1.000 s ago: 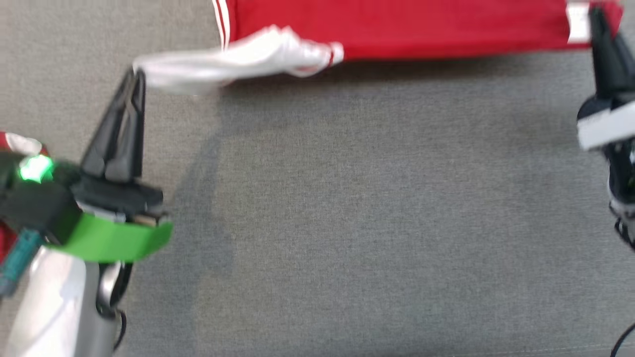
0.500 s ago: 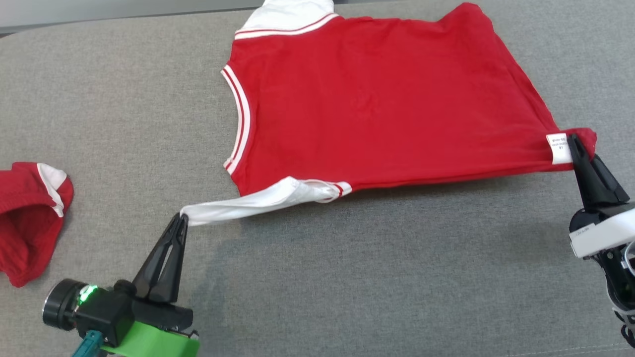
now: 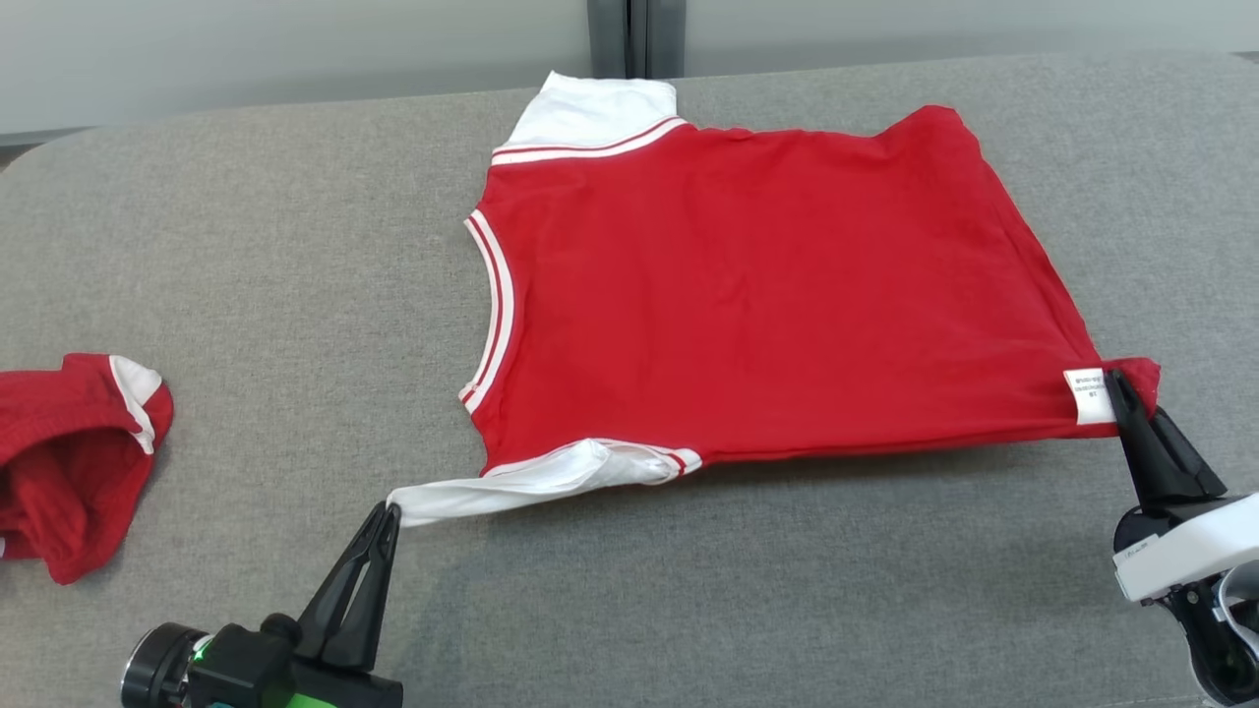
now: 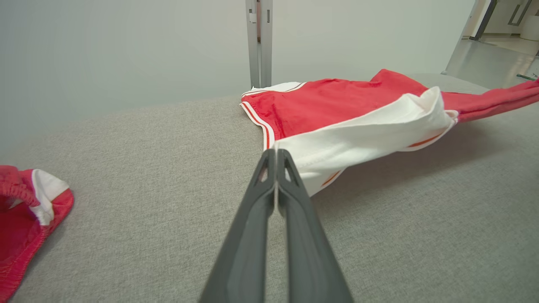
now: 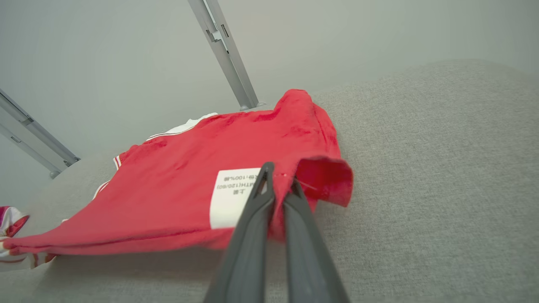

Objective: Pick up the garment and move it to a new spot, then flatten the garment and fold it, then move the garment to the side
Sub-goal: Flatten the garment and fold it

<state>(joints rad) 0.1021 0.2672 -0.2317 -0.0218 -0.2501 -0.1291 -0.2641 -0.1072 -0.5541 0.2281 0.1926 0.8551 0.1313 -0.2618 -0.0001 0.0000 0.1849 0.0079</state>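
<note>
The garment [image 3: 767, 295] is a red shirt with white sleeves, spread over the grey padded table [image 3: 295, 246], collar to the left. My left gripper [image 3: 386, 513] is shut on the tip of the near white sleeve [image 3: 521, 480], which stretches off the cloth toward it; the left wrist view shows that sleeve [image 4: 362, 143] pinched at the gripper's tips [image 4: 276, 152]. My right gripper [image 3: 1114, 379] is shut on the near hem corner beside a white label [image 3: 1084, 395]. In the right wrist view the gripper [image 5: 280, 174] bites the red hem [image 5: 324, 176], with the near edge lifted off the table.
A second, crumpled red-and-white garment [image 3: 69, 457] lies at the table's left edge, also in the left wrist view as a red heap [image 4: 25, 210]. A pale wall with a metal post [image 3: 634, 37] stands behind the table. Bare grey surface spans the front between my grippers.
The camera has tilted up, bringing the whole shirt and the back wall into view. Both grippers keep their hold on the sleeve and hem corner, and the shirt lies stretched between them.
</note>
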